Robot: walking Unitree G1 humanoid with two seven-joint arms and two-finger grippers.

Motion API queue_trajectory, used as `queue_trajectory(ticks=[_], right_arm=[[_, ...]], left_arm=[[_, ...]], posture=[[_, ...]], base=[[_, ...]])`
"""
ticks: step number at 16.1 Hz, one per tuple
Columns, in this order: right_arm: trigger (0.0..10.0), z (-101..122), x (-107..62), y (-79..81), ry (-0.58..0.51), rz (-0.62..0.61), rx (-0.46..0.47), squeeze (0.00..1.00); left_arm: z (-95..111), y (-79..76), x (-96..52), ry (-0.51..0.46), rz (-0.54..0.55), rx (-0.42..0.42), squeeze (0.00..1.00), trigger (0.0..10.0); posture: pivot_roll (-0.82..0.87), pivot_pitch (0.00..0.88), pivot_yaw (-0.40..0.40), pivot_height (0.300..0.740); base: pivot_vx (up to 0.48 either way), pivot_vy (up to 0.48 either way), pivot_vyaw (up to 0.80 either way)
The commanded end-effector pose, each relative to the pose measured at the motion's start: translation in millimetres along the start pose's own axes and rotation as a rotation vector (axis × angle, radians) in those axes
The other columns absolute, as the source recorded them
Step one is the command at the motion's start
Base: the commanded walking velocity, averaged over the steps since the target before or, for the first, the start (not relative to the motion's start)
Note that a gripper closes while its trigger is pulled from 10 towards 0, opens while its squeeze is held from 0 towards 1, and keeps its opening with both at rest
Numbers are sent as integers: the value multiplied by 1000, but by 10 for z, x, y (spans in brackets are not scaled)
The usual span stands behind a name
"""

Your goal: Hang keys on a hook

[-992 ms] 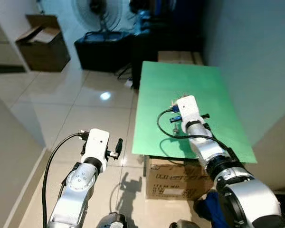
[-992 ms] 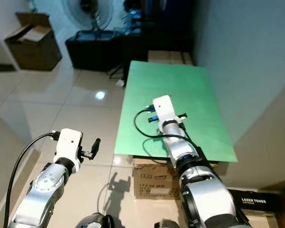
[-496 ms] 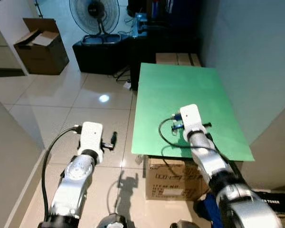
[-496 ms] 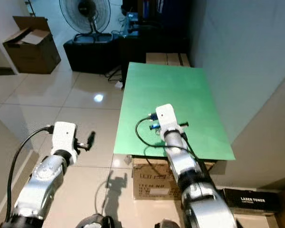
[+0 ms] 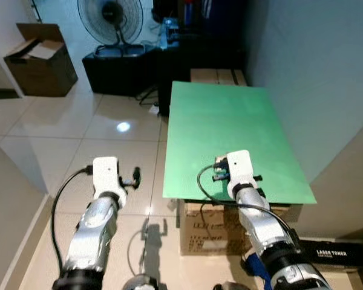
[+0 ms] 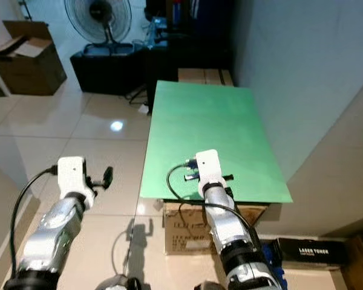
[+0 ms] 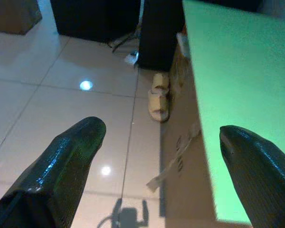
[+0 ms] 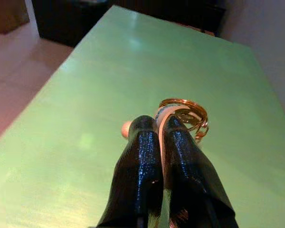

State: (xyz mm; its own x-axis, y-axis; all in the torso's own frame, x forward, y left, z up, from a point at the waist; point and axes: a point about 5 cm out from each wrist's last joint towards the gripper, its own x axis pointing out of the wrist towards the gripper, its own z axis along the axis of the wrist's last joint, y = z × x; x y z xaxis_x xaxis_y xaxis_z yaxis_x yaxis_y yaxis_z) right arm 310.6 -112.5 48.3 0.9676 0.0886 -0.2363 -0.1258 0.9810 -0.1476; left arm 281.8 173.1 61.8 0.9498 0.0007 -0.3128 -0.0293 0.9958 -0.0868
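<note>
My right gripper (image 8: pixel 154 124) is shut on the keys (image 8: pixel 186 112): a gold key ring with a pale tag pinched between the two black fingers. It hovers low over the green table top (image 5: pixel 230 115), close to the table's near edge, where the right wrist (image 5: pixel 239 167) shows in the head views. The keys are hidden behind the wrist there. My left gripper (image 7: pixel 161 132) stands open with nothing between its fingers, held above the tiled floor to the left of the table (image 5: pixel 135 176).
A cardboard box (image 5: pixel 210 228) props up the green top. Far across the floor stand a fan (image 5: pixel 109 15), a black cabinet (image 5: pixel 124 69) and an open carton (image 5: pixel 39 57). A grey wall (image 5: pixel 314 72) runs along the right. Sandals (image 7: pixel 159 97) lie by the table.
The right gripper has drawn back from the middle of the green top toward its near edge, still holding the keys. The left arm has lowered and swung left. The camera view has shifted.
</note>
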Motion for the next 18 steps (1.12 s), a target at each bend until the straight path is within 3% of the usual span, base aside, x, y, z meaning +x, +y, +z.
queue_trajectory(ticks=[1, 2, 4, 6, 8, 11, 13, 15, 18], right_arm=[[0, 122, 30, -69, -51, -39, 18, 0], [0, 153, 35, -98, -67, -61, 14, 0], [0, 165, -14, -129, -106, -66, 9, 0], [0, 56, -108, -202, -114, -85, -34, 0], [0, -28, -282, -342, -93, -104, -74, 0], [0, 74, -467, -432, -160, -77, -153, 0], [0, 166, -595, -479, -185, -90, -136, 0], [0, 377, -604, -493, -233, -104, -122, 0], [0, 330, -555, -463, -219, -120, -123, 0]], left_arm=[[71, -54, 30, -28, -15, -41, 0, 10000], [149, -152, 43, -62, -41, -58, 0, 10000], [215, -176, 27, -119, -6, -34, 0, 10000], [201, -73, 6, -136, 40, -59, 0, 10000], [113, 186, -158, -107, 102, -107, 0, 10000], [78, 194, -355, -109, 69, -74, 0, 10000], [74, 261, -478, -108, 62, -74, 0, 10000], [276, 289, -472, -163, 58, -57, 0, 10000], [357, 163, -424, -229, 34, -63, 0, 10000]], posture=[[-33, 0, 10, 740], [-35, 0, 9, 740], [-44, 0, 6, 740], [-58, 0, -2, 740], [-77, 0, -5, 740], [-88, 0, -4, 740], [-97, 0, 2, 740], [-99, 0, 10, 740], [-105, 0, 16, 740]], base=[[0, 0, 0], [0, 0, 0], [0, 0, 0], [0, 0, 0], [0, 0, 0], [0, 0, 0], [0, 0, 0], [0, 0, 0], [0, 0, 0]])
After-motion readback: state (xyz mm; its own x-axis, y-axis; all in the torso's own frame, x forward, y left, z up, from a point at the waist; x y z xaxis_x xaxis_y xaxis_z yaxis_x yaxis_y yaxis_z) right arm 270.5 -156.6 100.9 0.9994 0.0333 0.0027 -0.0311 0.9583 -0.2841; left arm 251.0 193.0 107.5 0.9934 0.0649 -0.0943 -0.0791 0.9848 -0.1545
